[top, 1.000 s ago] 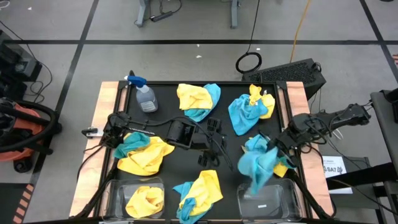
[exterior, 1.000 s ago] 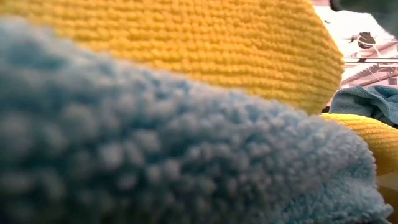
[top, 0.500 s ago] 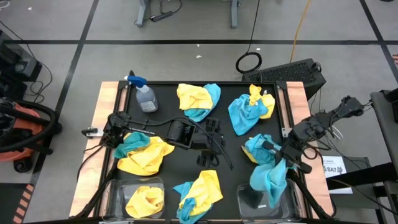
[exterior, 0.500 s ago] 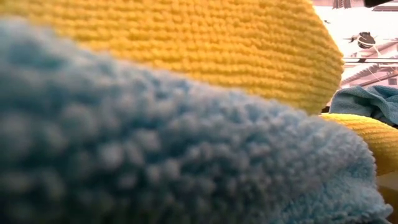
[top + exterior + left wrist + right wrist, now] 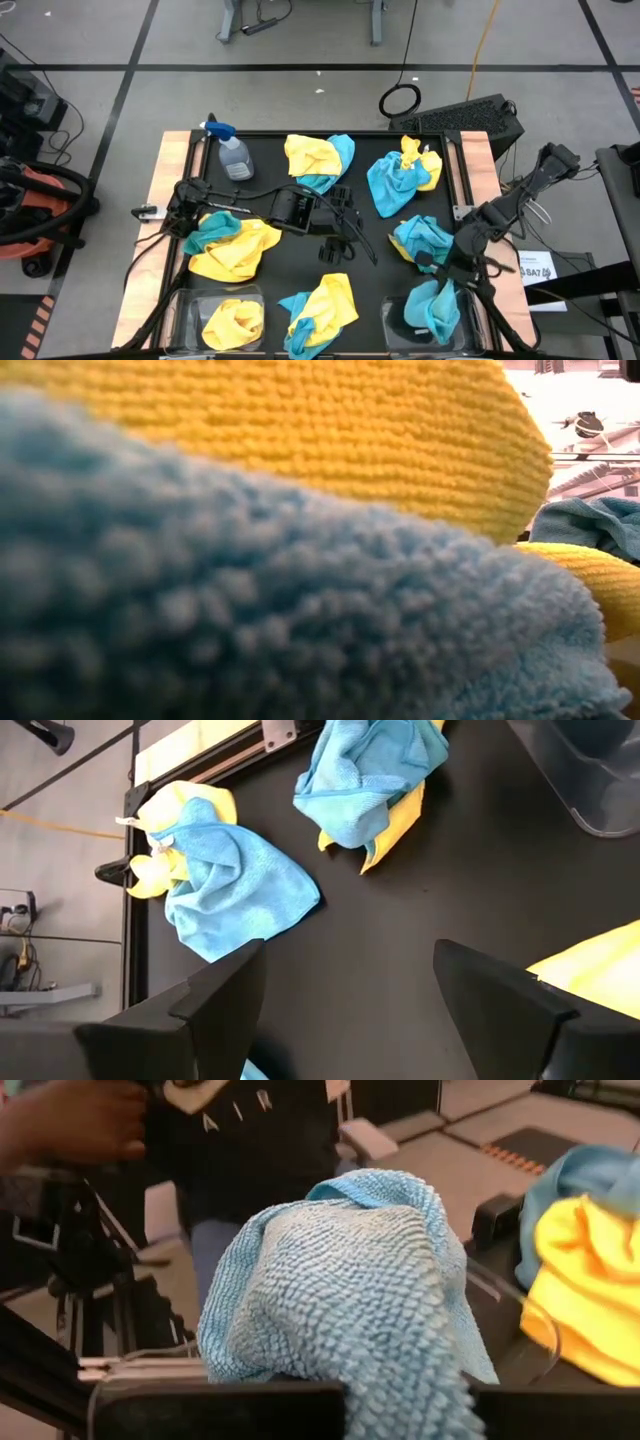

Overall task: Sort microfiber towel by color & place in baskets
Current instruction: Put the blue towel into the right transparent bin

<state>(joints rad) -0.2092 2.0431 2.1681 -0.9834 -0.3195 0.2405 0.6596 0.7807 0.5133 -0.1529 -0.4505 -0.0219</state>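
Note:
A turquoise microfiber towel [image 5: 432, 308] hangs from my right gripper [image 5: 447, 278], which is shut on it over the right basket [image 5: 392, 322]. The left basket [image 5: 186, 312] holds a yellow towel [image 5: 232, 322]. Mixed yellow and blue towels lie on the black table at the far middle [image 5: 318, 160], far right [image 5: 400, 175], left [image 5: 232, 245] and near middle [image 5: 320, 305]. One blue towel [image 5: 422, 238] lies beside the right gripper. My left gripper [image 5: 345, 240] hovers open over the table's middle, holding nothing. My right gripper pinches a bunched upper part of the turquoise towel [image 5: 350, 1290], which humps up in front of the fingers and hides their tips. The fingers come from the table's right side, slanting down. The towel hangs below them, with its lower part [image 5: 428, 322] hanging free over the right basket.
A clear spray bottle [image 5: 232, 155] stands at the far left. Wooden rails [image 5: 150, 215] edge the table on both sides. Towels [image 5: 300, 460] right against the lens block the low view. A person's hand [image 5: 70, 1120] shows beyond the table in the right wrist view.
My right gripper has swung toward the table's near edge and sunk, staying shut on the turquoise towel. The towel has gone from hanging beside the blue towel on the table to over the right basket, and its lower part still hangs above it.

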